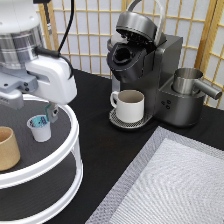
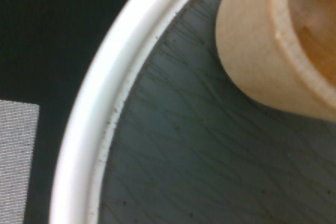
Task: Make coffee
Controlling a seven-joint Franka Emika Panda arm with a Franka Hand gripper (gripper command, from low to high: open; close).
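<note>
We see the coffee (image 1: pixel 40 127), a small white tapered pod with a blue-and-white printed foil top, standing upright on the upper tier of a round two-tier tray (image 1: pixel 70 150) with a white rim, at the left of the scene. A tan handleless cup (image 1: pixel 7 148) stands on the same tier, left of the pod and nearer to us, apart from it.

The gripper (image 1: pixel 50 112) hangs from the white arm directly over that tier, just beside the pod on its far right side. We make out one dark finger (image 1: pixel 51 112) close to the pod's rim; whether the jaws are apart or together we cannot tell, and they do not appear clamped on anything.

In the wrist view we see the tray's white rim (image 2: pixel 97 140), its dark textured surface, and part of the tan cup (image 2: pixel 262 65) standing on it; the pod does not show there.

To the right, on the black bench (image 1: pixel 100 140), a dark coffee machine (image 1: pixel 150 65) stands with its lid raised and the pod chamber exposed. A cream mug (image 1: pixel 129 105) with a handle sits on its drip tray. A metal pitcher (image 1: pixel 187 82) rests at the machine's right side. A grey woven mat (image 1: pixel 170 185) lies at the near right.
</note>
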